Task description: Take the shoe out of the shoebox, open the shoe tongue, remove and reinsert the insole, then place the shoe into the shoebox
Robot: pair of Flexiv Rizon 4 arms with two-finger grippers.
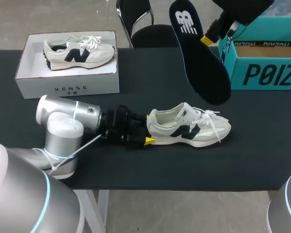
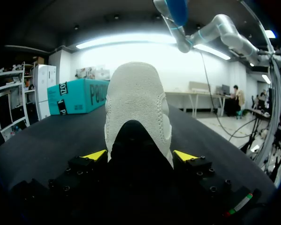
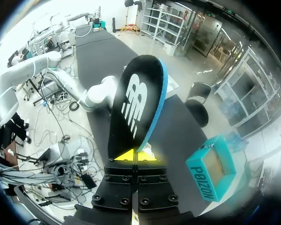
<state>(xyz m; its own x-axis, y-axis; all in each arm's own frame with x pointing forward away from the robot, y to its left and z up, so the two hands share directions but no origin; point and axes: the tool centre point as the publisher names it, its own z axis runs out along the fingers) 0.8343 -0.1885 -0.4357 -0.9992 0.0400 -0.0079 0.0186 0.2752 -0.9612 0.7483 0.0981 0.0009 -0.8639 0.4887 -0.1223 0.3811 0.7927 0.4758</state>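
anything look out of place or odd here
Only the insole is out of the shoe: the right gripper holds it in the air above the table, beside the teal box. The shoe sits upright on the table, its heel between the fingers of the left gripper. Nothing looks spilled or damaged.

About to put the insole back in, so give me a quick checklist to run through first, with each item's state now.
1. Left gripper shut on the shoe heel: ok.
2. Shoe upright on the table: ok.
3. Right gripper shut on the insole: ok.
4. Insole held clear of the table: ok.
5. Tongue open wide enough: cannot tell.
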